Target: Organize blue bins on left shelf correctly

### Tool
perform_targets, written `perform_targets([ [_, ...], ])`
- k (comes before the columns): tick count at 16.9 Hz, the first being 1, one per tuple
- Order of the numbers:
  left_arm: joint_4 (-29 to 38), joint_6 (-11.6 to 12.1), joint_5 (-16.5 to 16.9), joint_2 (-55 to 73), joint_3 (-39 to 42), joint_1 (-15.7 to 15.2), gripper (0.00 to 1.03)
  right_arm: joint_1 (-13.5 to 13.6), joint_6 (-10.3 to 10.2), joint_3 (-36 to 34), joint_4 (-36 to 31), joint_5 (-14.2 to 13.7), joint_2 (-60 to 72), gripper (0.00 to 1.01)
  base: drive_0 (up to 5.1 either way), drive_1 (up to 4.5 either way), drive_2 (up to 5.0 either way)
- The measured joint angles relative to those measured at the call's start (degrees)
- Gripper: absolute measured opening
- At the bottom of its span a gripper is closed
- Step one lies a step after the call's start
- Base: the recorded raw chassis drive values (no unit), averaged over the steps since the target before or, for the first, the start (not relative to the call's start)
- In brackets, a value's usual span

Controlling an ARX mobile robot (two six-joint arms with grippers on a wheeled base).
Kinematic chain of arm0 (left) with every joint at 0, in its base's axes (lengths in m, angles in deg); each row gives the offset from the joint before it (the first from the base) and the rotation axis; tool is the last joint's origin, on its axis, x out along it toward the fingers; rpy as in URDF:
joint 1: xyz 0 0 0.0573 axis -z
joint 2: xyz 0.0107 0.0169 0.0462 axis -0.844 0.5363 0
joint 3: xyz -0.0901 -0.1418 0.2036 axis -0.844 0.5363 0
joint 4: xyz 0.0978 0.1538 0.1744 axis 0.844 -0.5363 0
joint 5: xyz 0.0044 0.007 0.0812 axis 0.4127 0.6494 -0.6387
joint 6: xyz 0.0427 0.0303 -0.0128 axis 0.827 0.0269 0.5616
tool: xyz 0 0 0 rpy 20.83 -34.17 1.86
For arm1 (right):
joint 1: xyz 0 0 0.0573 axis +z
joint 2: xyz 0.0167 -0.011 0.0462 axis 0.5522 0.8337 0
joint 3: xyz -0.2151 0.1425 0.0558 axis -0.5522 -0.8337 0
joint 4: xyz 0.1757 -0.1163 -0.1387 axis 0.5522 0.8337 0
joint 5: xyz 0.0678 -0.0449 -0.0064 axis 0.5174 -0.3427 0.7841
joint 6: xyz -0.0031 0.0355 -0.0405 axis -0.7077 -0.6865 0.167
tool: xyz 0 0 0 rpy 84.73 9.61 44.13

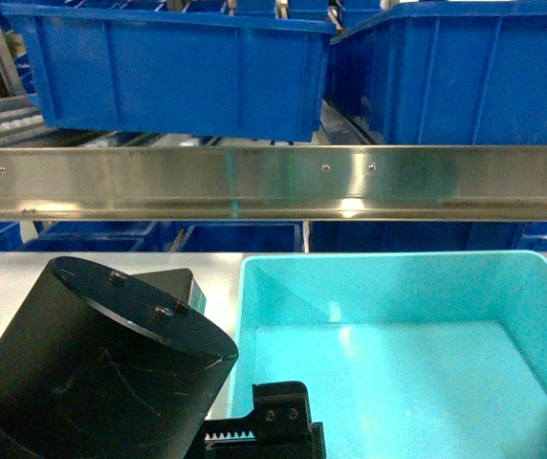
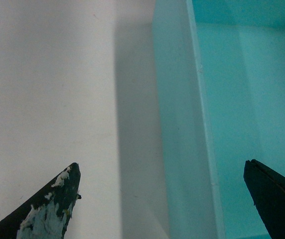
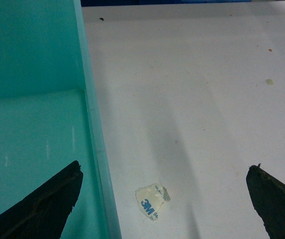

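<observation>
An empty turquoise blue bin (image 1: 398, 363) rests on the pale table in front of the left shelf, whose steel front rail (image 1: 273, 182) crosses the head view. My left gripper (image 2: 161, 163) is open and straddles the bin's (image 2: 252, 99) left wall, one finger (image 2: 53, 209) over the table and the other over the bin's inside. My right gripper (image 3: 165, 164) is open too and straddles the bin's (image 3: 28, 124) right wall, with its left finger (image 3: 48, 204) inside the tub. Neither gripper touches the walls.
Two large dark blue ribbed bins (image 1: 178, 67) (image 1: 465, 76) sit on the shelf tier above the rail, and more show below it. My left arm's black housing (image 1: 101, 363) fills the lower left. A torn 3M tape scrap (image 3: 152, 199) lies on the table (image 3: 192, 74).
</observation>
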Motion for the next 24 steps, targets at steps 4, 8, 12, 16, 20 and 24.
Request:
perform_targets([
  [4, 0.00, 0.13, 0.00, 0.00, 0.00, 0.00, 0.89, 0.00, 0.00, 0.00, 0.00, -0.07, 0.00, 0.82, 0.0, 0.00, 0.0],
  [8, 0.20, 0.13, 0.46, 0.00, -0.26, 0.17, 0.48, 0.33, 0.00, 0.00, 0.02, 0.79, 0.00, 0.42, 0.0, 0.00, 0.0],
  [12, 0.70, 0.13, 1.25, 0.00, -0.81, 0.39, 0.09, 0.81, 0.22, 0.00, 0.04, 3.39, -0.07, 0.06, 0.0, 0.00, 0.0],
  [16, 0.98, 0.33, 0.59, -0.02, -0.90, 0.37, 0.02, 0.79, -1.31, -0.04, -0.24, 4.13, -0.39, 0.02, 0.0, 0.00, 0.0],
  [20, 0.39, 2.54, 0.42, -2.40, -0.24, -0.50, 0.02, 0.87, -1.53, -0.85, 3.15, 5.03, -5.03, 0.02, 0.0, 0.00, 0.0],
  [24, -1.09, 5.57, -1.36, -8.92, -0.59, -1.11, 0.02, 1.11, -0.59, -0.74, 9.57, 6.14, -15.76, 0.02, 0.0, 0.00, 0.0],
])
